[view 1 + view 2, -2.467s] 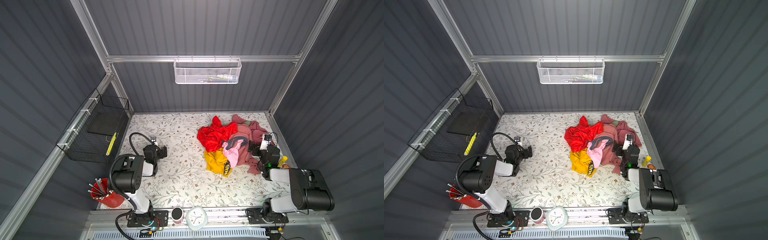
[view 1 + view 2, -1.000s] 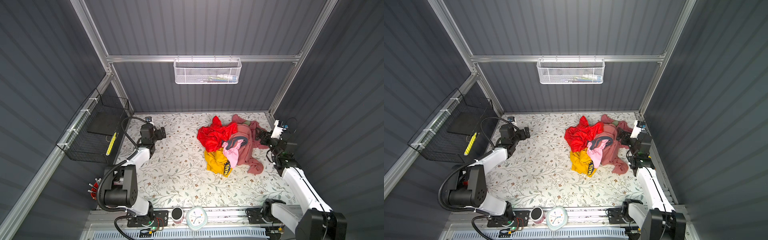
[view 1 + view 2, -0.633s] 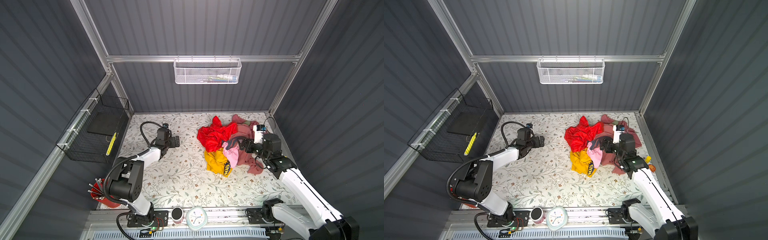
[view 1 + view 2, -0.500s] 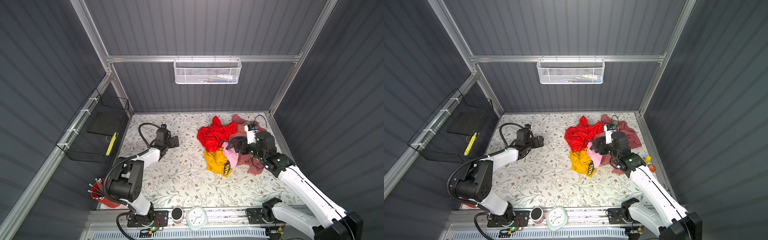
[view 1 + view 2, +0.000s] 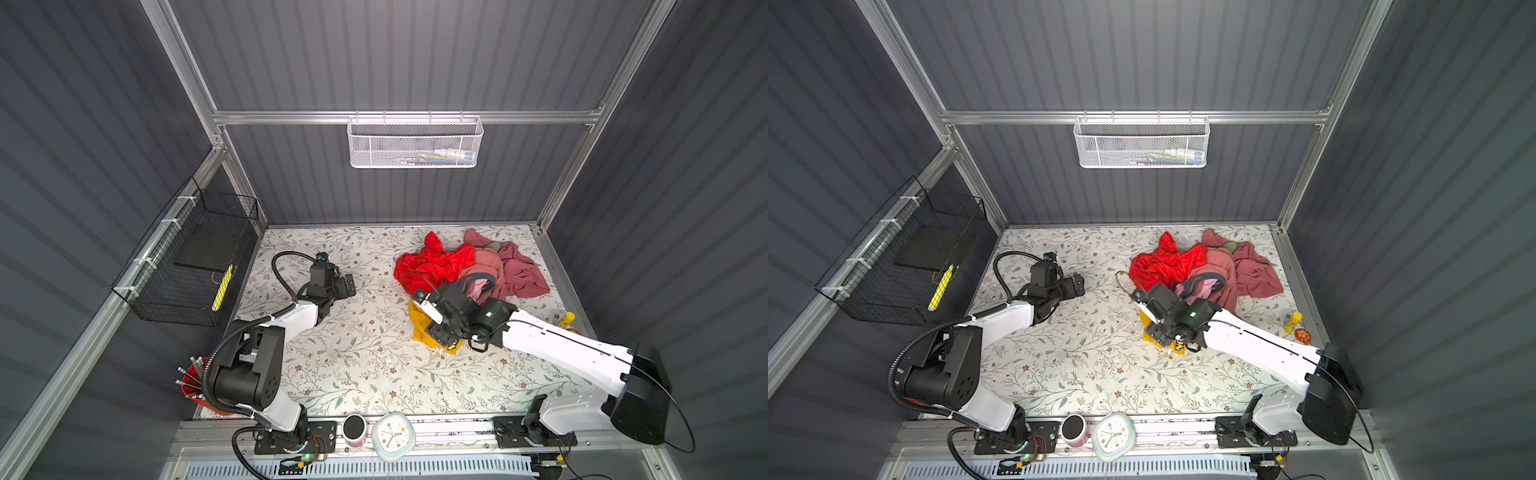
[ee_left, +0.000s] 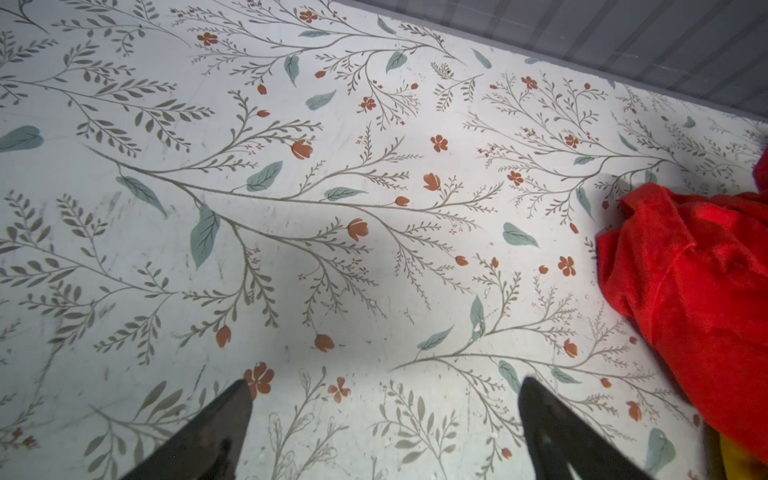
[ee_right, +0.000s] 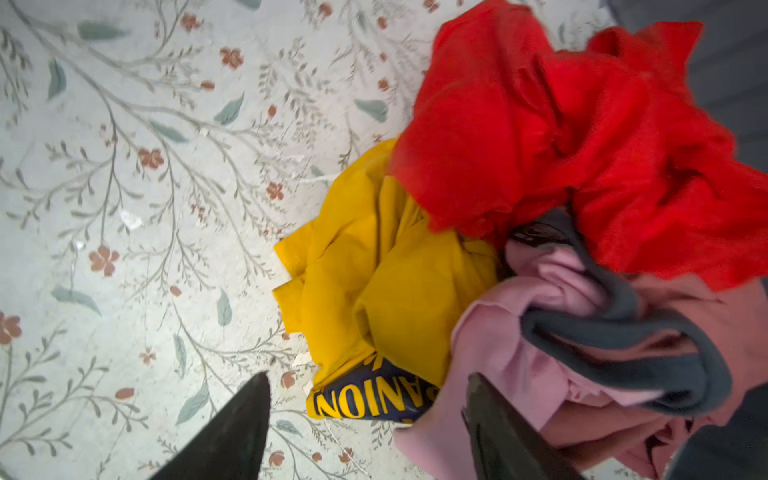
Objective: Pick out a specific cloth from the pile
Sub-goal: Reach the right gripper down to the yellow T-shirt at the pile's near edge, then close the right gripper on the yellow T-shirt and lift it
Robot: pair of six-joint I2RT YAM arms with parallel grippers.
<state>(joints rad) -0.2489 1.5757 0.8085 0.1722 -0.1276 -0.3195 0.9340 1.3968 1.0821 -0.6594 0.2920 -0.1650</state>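
Holds right claw (image 7: 366,376) spread, empty; finds yellow cloth (image 7: 395,282) just ahead between the tips, tucked under red garment (image 7: 582,137).

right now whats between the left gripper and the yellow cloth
Only bare floral tabletop lies between the left gripper and the cloth, in both top views.

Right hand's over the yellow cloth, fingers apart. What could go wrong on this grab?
1. The pink garment overlaps the yellow cloth right beside one finger of the right hand; a pinch here may catch both.
2. The red garment lies over the far part of the yellow cloth, so a pull could drag it along.
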